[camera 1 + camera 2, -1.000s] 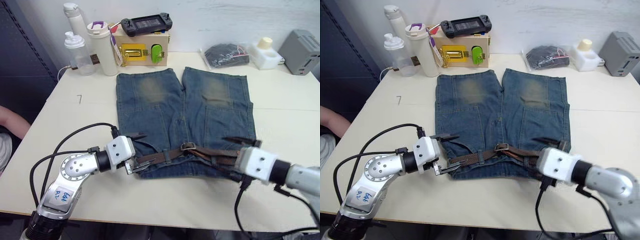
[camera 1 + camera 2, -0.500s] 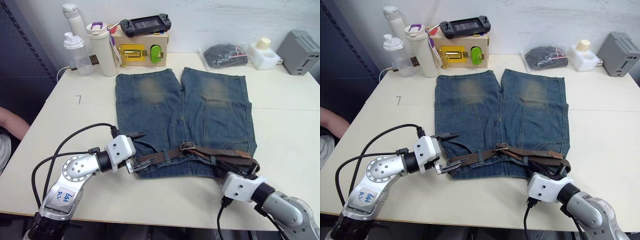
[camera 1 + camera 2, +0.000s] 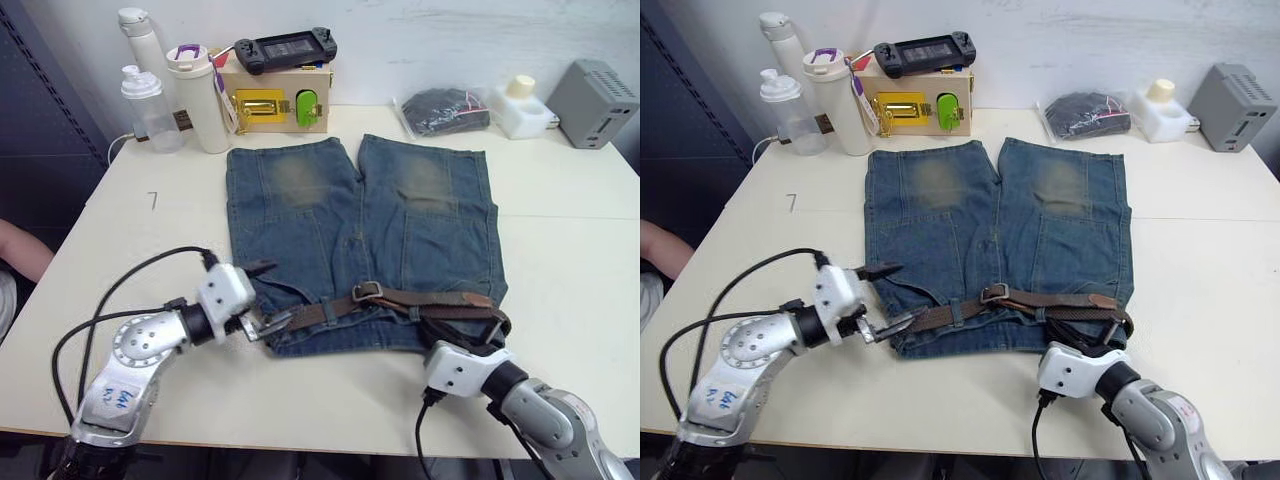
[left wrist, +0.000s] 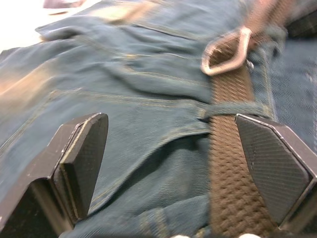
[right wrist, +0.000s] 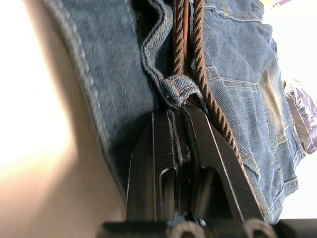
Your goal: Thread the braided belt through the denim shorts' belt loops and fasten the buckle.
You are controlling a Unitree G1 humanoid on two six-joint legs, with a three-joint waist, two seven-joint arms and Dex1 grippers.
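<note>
Since the earlier frames our right gripper is closing, pinched at the belt loop right of the buckle. Our left gripper is gaping wide, empty, straddling belt and loop near the buckle. Pulling now is risking dragging the shorts or unthreading the belt.

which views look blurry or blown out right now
Left wrist view: the buckle and the denim shorts behind it smear soft, while the braided belt weave stays crisp. Right wrist view: the table is washed to a pale glare. Both eye views look evenly lit.
</note>
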